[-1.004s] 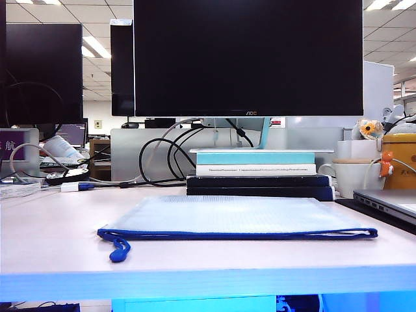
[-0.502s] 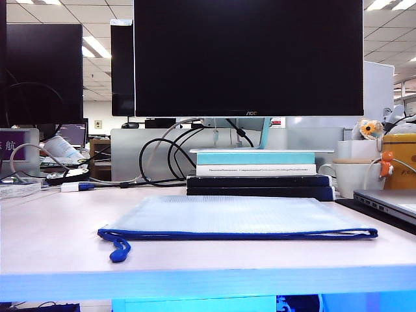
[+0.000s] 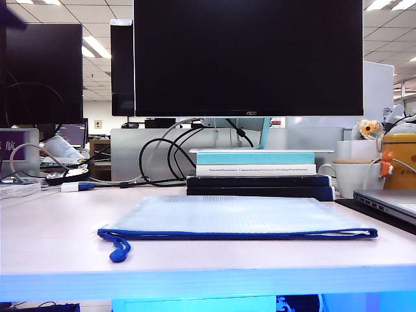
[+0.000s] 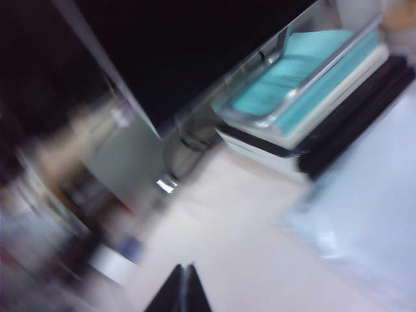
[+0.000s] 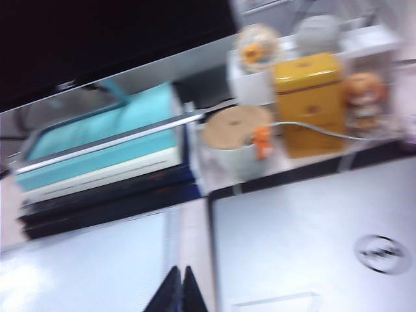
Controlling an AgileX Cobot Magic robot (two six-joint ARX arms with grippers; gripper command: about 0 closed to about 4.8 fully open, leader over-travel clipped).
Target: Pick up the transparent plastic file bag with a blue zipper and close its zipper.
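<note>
One transparent plastic file bag (image 3: 237, 216) lies flat on the pale table (image 3: 52, 240), in the middle near the front edge, with its single dark blue zipper (image 3: 237, 234) running along the long edge nearest the exterior camera; one blue cord loop (image 3: 119, 249) curls off the zipper's left end onto the table. Whether the zipper is run shut cannot be made out. Just behind the bag stands one stack of books (image 3: 260, 172), at least four (two dark ones below, a white one, a teal one on top), and behind that one large black monitor (image 3: 247, 57) cut off at the top. A second dark screen (image 3: 44, 73) sits further left, also cropped. To the right are one white cup with a tan lid (image 3: 354, 175), one yellow tin (image 3: 400, 159) and one closed laptop (image 3: 390, 201), cut off by the frame edge. Only the left gripper's tip shows in the exterior view, a dark blur in the top-left corner. The left gripper (image 4: 181, 290) hangs above bare table beside the bag's corner, its two fingers pressed together on nothing; that view is heavily blurred. The right gripper (image 5: 179, 289) is likewise clenched and empty, poised over the gap between bag and laptop (softly blurred too).
</note>
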